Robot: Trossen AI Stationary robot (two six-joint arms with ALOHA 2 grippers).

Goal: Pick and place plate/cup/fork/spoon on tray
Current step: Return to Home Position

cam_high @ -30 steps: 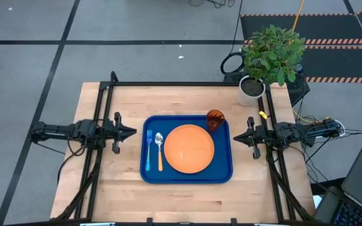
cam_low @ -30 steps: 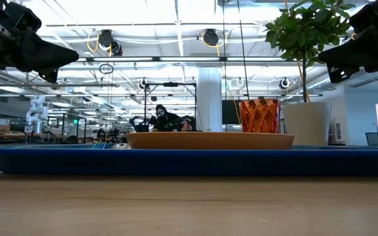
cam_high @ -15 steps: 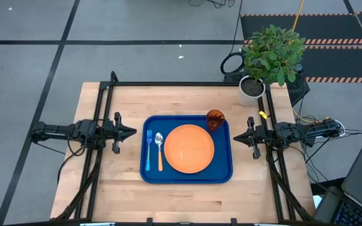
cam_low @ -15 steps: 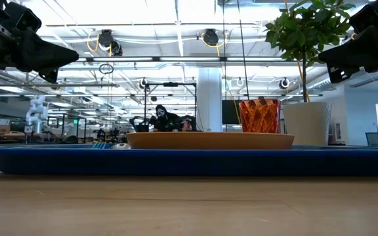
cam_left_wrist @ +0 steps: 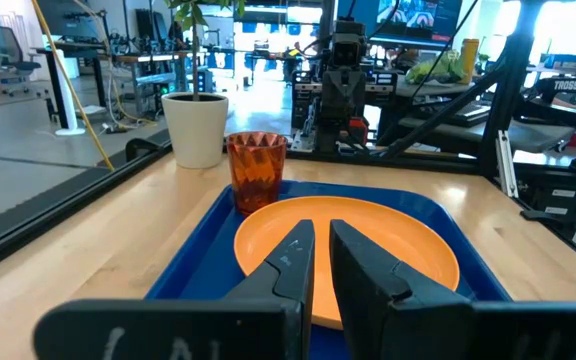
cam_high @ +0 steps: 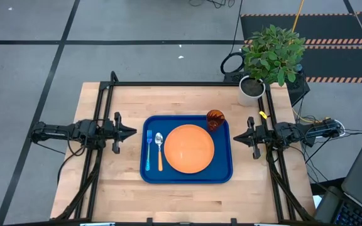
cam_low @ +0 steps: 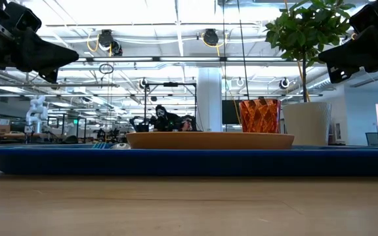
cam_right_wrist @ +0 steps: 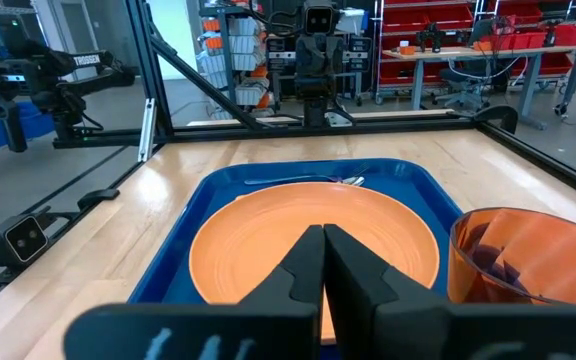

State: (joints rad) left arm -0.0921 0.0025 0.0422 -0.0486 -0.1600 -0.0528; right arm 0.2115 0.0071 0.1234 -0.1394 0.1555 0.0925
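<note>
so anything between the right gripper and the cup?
Nothing visible. The right gripper hovers off the tray's right edge; only bare table and the rim lie before the cup, which stands in a right-side corner of the tray.

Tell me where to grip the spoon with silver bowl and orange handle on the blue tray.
Grip the spoon at the middle of its orange handle, straight down from above. It lies flat on the blue plastic tray, between the light-blue plastic fork and the round orange plate, so only the narrow gaps beside it are free. The left gripper is nearer.
</note>
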